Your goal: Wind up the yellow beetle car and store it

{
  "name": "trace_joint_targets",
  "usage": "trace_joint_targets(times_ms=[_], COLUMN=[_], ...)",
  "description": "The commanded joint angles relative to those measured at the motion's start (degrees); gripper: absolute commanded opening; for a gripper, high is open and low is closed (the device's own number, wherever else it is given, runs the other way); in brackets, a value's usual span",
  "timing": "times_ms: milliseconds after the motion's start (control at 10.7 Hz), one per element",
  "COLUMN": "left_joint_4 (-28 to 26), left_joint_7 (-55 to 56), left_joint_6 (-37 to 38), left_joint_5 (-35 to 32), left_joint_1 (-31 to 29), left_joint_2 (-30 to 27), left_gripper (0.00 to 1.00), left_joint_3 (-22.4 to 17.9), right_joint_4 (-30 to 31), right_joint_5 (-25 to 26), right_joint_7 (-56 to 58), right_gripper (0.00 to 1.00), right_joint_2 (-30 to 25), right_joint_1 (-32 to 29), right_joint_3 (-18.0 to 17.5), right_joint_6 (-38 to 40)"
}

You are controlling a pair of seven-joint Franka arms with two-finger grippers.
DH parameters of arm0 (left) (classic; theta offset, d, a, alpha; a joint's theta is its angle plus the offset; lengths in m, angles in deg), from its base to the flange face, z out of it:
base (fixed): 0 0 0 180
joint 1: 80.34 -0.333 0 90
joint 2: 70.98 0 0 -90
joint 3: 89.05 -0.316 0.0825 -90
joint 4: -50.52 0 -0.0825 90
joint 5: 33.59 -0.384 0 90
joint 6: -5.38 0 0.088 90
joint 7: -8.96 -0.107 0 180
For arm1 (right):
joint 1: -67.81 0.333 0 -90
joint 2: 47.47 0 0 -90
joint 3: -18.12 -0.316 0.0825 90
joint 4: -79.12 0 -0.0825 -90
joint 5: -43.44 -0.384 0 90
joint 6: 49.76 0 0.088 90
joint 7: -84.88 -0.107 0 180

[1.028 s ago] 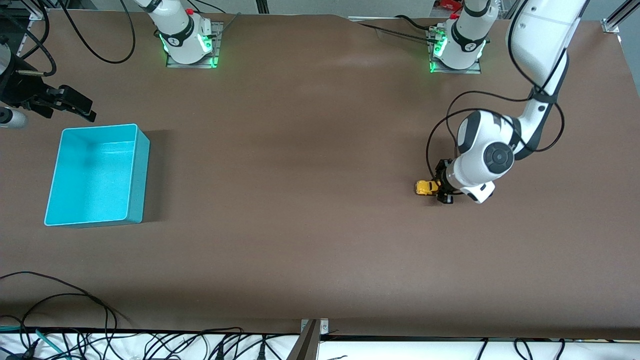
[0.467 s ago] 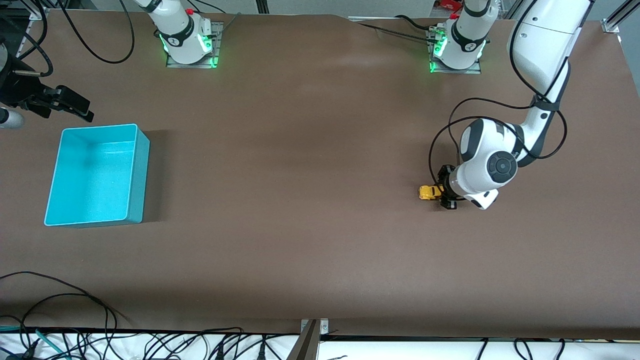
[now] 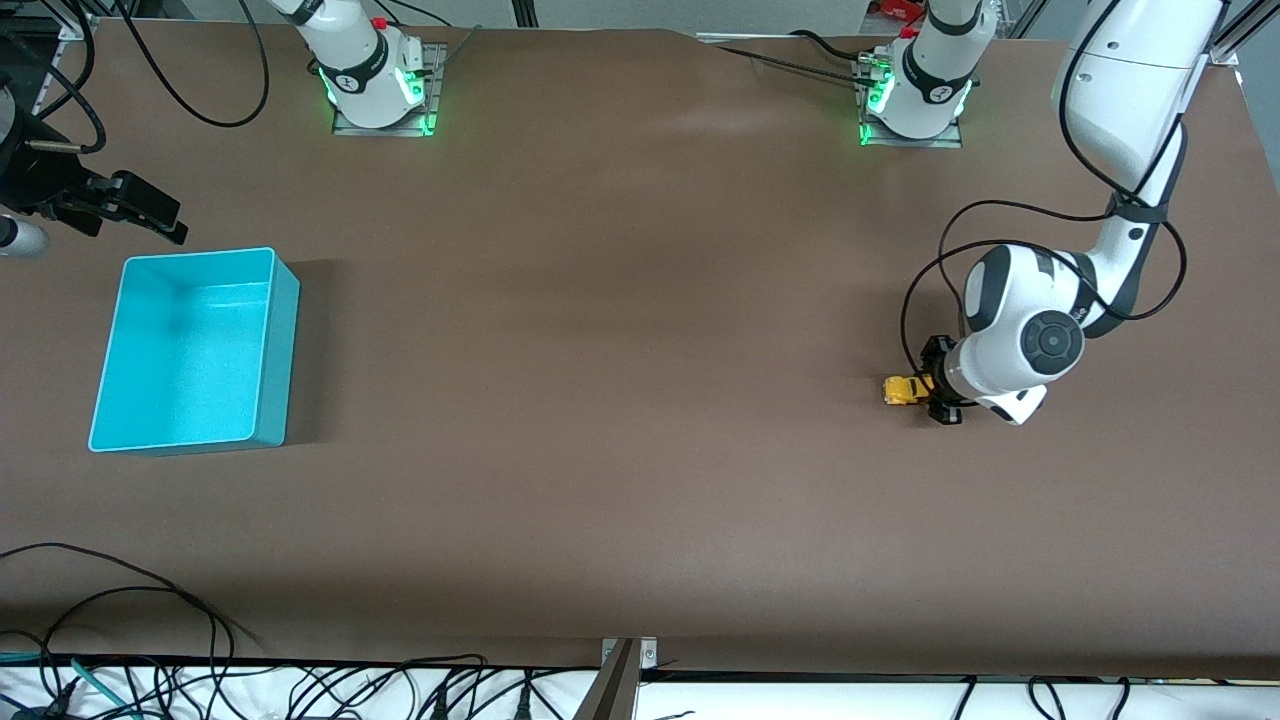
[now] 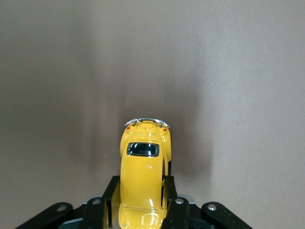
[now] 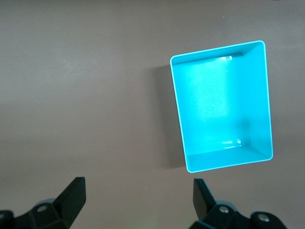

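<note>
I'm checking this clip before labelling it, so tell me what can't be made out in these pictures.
- Yellow beetle car, front view: its end toward the left arm's end of the table is hidden by the left gripper and wrist.
- Car's wheels, left wrist view: hidden under the body; whether they touch the table cannot be told.
- Right gripper, front view: partly cut off by the edge, near the turquoise bin.

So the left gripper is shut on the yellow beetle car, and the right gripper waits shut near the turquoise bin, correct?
Not quite: the right gripper waits open, as the right wrist view shows. The left gripper is shut on the yellow beetle car, and the turquoise bin is near the right gripper.
</note>
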State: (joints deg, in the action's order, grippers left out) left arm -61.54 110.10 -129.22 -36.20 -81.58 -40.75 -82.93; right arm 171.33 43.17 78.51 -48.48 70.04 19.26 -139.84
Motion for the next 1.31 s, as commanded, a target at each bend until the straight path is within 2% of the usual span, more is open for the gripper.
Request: trace_joint_targets(times_ms=[0,561,748,1215], left_joint_4=[2.28,2.37,2.37,2.37], left_joint_7=[-3.31,-8.67,-10.52,-11.14], left_joint_6=[-2.60,-3.39,-3.39,-3.39], left_joint_5=[-2.14,-6.01,-6.10,-6.01], left_joint_1=[-2.35,-7.98,-9.12,-9.48], left_joint_2=[4.22,5.01,5.27,5.19], left_gripper=[0.00,0.00,0.00,0.00], left_joint_3=[-0.49,-0.49,-0.58,-0.58], right_joint_4=[-1.51,-1.51,-2.55,-3.35], right_joint_5=[-0.26,-0.35,-0.52,-0.96], right_joint_7=[0.40,0.40,-0.22,-0.48], right_gripper=[1.00,1.00,1.00,1.00], right_joint_2=[0.57,0.57,0.57,0.74], right_joint_1=[-0.29,-0.29,-0.29,-0.03], right_joint_3=[-0.08,0.18,1.40,2.12], right_joint_6=[1.04,0.95,0.60,1.13])
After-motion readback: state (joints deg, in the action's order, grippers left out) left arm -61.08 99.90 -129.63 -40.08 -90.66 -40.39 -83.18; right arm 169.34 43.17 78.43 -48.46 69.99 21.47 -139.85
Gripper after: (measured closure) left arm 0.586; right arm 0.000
